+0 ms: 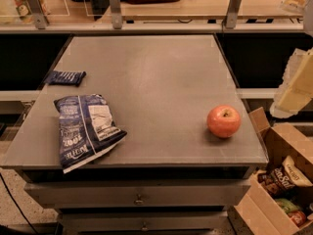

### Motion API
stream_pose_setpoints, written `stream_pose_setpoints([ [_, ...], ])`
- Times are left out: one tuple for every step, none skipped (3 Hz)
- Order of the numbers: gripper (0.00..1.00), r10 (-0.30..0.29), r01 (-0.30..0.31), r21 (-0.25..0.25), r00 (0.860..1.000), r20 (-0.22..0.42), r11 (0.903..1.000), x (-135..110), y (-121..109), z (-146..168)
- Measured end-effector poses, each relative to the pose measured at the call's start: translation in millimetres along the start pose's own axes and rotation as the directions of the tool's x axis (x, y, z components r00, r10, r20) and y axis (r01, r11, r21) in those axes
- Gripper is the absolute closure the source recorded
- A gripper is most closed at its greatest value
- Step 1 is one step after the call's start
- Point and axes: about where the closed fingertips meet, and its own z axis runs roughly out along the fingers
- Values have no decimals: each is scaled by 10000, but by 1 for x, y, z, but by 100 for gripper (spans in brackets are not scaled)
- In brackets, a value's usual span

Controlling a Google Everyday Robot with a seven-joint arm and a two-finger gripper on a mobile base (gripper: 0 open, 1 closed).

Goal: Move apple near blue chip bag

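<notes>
The apple (224,121) is round and red-orange with a stem dimple on top. It sits on the grey table (156,77) near its front right corner. The blue chip bag (84,129) is a crumpled dark blue foil bag with a white label panel. It lies near the table's front left corner, far to the left of the apple. My gripper (295,84) shows as a pale cream shape at the right edge of the view, beyond the table's right side and above and to the right of the apple. It touches nothing.
A small flat dark blue wrapper (65,77) lies at the table's left edge behind the bag. An open cardboard box (279,180) with snack bags stands on the floor at the front right. A shelf with metal posts (115,6) runs behind the table.
</notes>
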Motion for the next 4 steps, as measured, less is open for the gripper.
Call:
stream_pose_setpoints([
  [0,-66,66,4,10000,26,10000,-4,0,1],
  [0,-283,280,-229,9995,-156,9993,-12,1,19],
  [0,-629,599,-628,9969,-472,9962,-15,9,47],
  [0,-1009,918,-1039,9912,-862,9903,-14,19,77],
])
